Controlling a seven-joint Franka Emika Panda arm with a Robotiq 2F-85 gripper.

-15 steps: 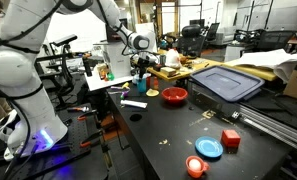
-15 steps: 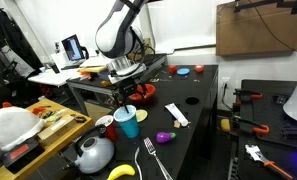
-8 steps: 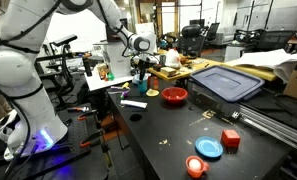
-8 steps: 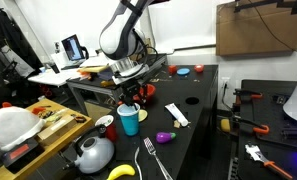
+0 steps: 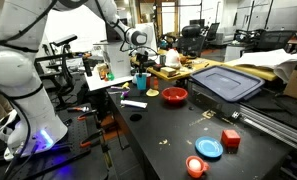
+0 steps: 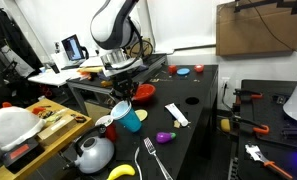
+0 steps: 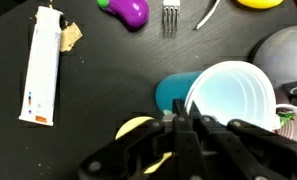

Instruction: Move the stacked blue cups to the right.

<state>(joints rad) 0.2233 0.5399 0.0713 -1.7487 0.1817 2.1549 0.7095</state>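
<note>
Because the stacked blue cups are likely light, thin-walled and slippery, grip the rim firmly: the hand is clamped there, cups tilted just beside the red bowl.

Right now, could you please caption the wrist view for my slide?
Hand pinching the rim of the tilted stacked blue cups.

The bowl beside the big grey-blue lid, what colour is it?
Red, all over. The bowl shows best in an exterior view.
</note>
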